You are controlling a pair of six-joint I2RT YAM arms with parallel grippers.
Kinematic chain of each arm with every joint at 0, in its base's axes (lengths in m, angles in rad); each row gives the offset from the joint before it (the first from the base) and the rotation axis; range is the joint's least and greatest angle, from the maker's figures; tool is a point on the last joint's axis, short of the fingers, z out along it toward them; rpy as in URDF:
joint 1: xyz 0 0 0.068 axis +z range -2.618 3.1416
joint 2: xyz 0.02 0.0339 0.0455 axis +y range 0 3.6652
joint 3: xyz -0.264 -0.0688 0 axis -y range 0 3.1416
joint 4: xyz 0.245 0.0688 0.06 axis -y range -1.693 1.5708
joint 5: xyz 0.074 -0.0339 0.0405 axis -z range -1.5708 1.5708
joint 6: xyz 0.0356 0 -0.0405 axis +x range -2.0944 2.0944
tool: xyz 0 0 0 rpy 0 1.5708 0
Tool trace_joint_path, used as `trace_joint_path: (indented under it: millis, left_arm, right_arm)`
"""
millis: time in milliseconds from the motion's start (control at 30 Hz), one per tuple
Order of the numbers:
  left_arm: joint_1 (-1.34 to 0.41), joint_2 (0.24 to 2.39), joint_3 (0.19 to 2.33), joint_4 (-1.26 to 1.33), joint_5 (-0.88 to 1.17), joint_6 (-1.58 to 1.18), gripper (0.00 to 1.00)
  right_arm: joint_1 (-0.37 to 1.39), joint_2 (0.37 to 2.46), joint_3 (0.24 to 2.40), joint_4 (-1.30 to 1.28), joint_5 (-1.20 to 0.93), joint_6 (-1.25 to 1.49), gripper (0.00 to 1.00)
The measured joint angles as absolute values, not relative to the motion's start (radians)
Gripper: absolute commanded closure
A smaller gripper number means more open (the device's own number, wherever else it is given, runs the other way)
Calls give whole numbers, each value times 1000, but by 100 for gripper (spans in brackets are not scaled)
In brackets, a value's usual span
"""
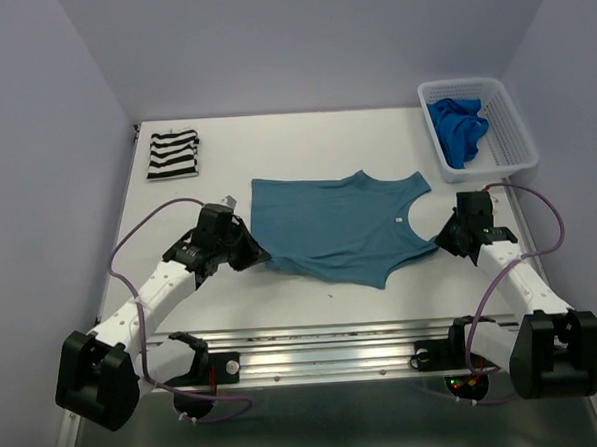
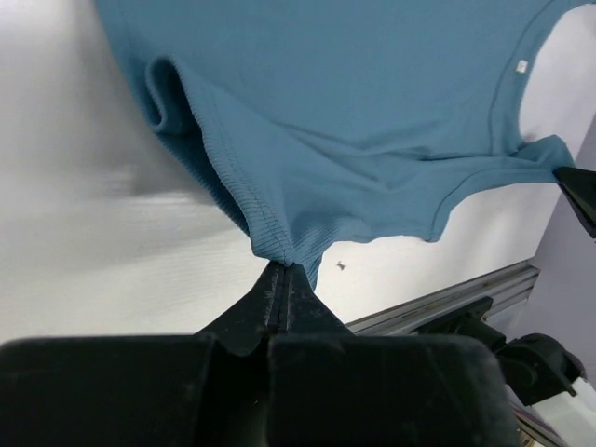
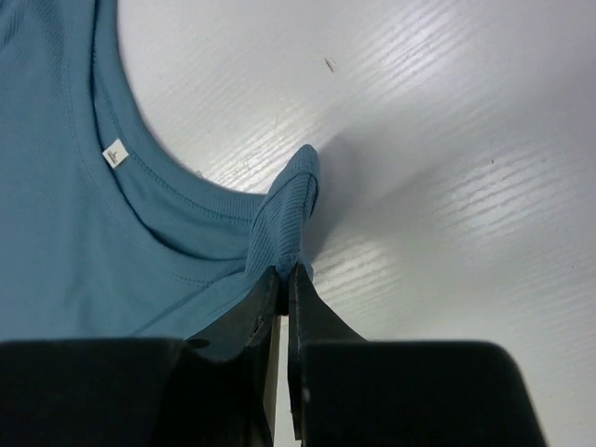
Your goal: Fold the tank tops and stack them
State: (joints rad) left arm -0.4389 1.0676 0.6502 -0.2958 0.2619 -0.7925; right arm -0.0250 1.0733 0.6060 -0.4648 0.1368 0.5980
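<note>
Left fingers [image 2: 270, 291] clamped tight on the bottom hem corner of the teal tank top [image 1: 334, 227]. Right fingers [image 3: 272, 291] pinched shut on its near shoulder strap. Top lies spread mid-counter [image 1: 274, 145], cloth drawn to a point at each grip. Small white tag [image 3: 113, 154] inside neckline, print too small to read. Far left: striped tank top [image 1: 173, 154], folded. Far right: royal blue tank top [image 1: 458, 127] bunched in white basket [image 1: 520, 147].

White table [image 1: 274, 145]: folded striped top [image 1: 172, 155] far left, teal top [image 1: 339, 226] mid-table, lattice basket [image 1: 512, 132] far right.
</note>
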Motion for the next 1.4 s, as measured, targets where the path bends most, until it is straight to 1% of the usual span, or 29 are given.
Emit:
trace_joint_path:
  millis: [267,367,700,967,1400]
  left_arm:
    - [-426,1181,816,-275,261,-755,100]
    - [-407,1210,847,-273,262,-743,100]
    - [-273,1265,865,-274,281,-702,100]
    - [-240,1338,919,-274,294,-664,100]
    - [-198,1436,925,-270,301,-635,100]
  right_arm:
    - [-25,1196,762,-469,143,556,99]
    - [-25,1240,819,-468,146,546,99]
    - [-25,1366,954,-470,150,519,99]
    - [-25,1436,1030,-470,150,502,99]
    - [-25,1566,1115,-447,142,454,99]
